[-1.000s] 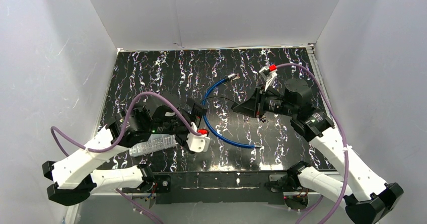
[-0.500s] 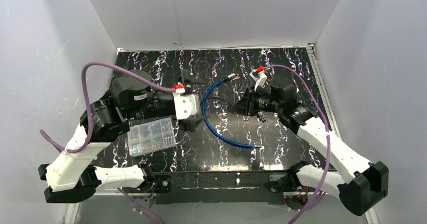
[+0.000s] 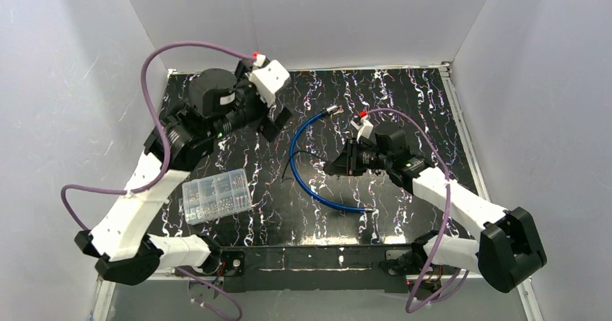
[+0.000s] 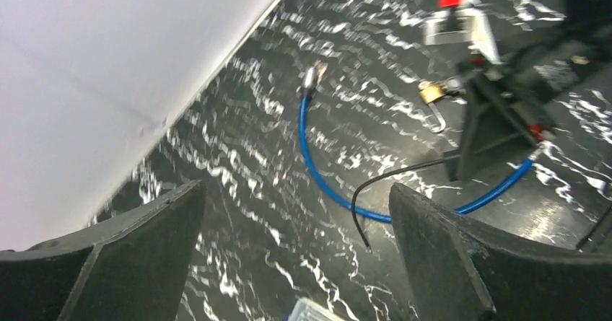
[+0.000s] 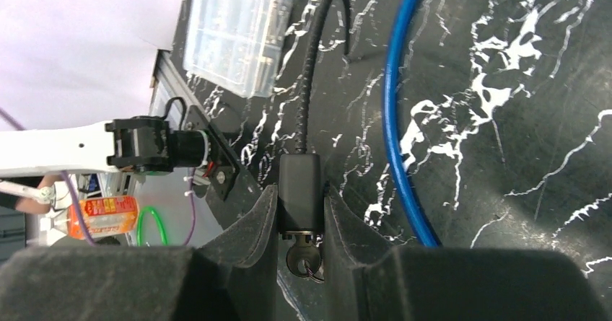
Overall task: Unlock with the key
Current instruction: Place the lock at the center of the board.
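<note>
While the left arm stands reared up over the far-left part of the surface, its wrist sits close to the back wall, turned toward the middle. Left fingers are spread wide, with nothing between them.

Right arm reaches in low from the near-right, forearm close to level, wrist pointing left at mid-surface. Right fingers are clamped on the black lock body of a cable lock, one pad on each side. The key sits in the end of the lock body that faces back toward the wrist camera. Black cable runs out of the opposite end, beside a blue cable on the surface. I cannot tell whether the lock body touches the surface.

I note a clear compartment box at near-left, well apart from both sets of fingers.
</note>
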Controlling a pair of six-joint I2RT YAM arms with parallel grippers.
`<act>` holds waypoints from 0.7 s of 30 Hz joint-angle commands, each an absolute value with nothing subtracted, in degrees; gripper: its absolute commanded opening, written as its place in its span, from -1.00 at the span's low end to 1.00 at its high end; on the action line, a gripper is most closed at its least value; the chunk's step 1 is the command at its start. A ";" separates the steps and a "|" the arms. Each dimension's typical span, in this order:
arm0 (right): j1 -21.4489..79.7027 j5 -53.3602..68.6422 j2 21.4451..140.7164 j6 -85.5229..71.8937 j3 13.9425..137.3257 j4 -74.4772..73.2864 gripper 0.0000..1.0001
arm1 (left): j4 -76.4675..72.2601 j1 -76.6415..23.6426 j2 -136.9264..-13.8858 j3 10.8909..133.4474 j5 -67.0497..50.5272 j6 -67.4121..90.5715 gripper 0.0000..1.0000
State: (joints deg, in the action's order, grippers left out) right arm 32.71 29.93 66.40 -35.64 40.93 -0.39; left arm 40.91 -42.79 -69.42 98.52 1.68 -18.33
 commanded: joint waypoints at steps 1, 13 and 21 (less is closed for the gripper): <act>32.60 26.72 68.80 -34.39 39.61 3.71 -0.97 | 44.84 -33.60 -70.78 98.37 1.29 -12.60 0.97; 32.61 15.82 73.02 -31.09 37.31 0.14 -0.24 | 51.20 -12.36 -74.74 91.78 -8.13 -10.34 0.97; 32.61 12.75 75.33 -30.53 37.55 -3.47 0.41 | 48.63 -3.52 -71.66 79.62 -11.57 -13.99 0.97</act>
State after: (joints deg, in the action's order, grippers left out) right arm 32.69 15.59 73.89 -31.62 37.31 -1.70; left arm 48.89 -8.61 -75.16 86.34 -7.69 -11.62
